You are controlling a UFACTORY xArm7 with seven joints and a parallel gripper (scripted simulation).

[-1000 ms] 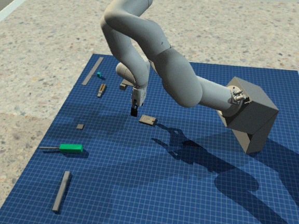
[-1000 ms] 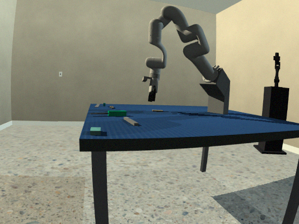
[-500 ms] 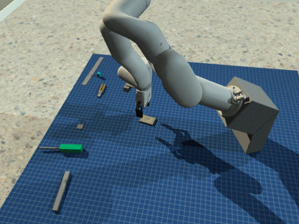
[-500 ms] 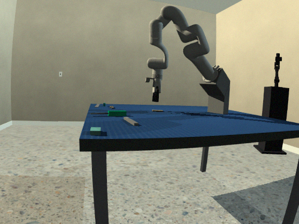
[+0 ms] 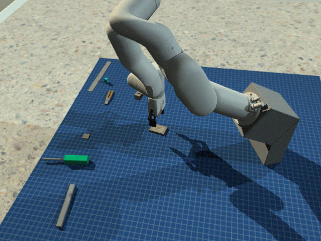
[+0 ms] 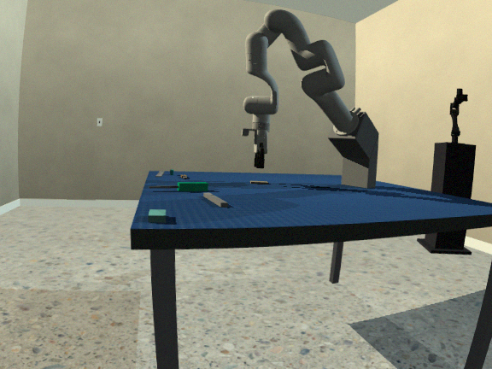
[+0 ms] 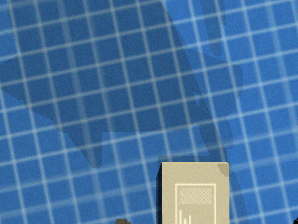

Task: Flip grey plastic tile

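The thick grey tile (image 5: 158,129) lies flat on the blue grid mat near its middle, with a printed square mark on its upper face. It shows at the bottom edge of the wrist view (image 7: 195,192) and as a thin sliver in the exterior view (image 6: 259,182). My gripper (image 5: 152,120) hangs pointing down, a short way above the mat, over the tile's left end. Its fingers are open and hold nothing. In the exterior view the gripper (image 6: 259,161) is clearly above the table.
A screwdriver with a green handle (image 5: 76,159), a long grey bar (image 5: 66,205), a small grey square (image 5: 86,136), a brown piece (image 5: 108,95), a small teal cube (image 5: 106,80) and a long grey strip (image 5: 99,76) lie at the mat's left. The arm's base box (image 5: 267,123) stands at the right.
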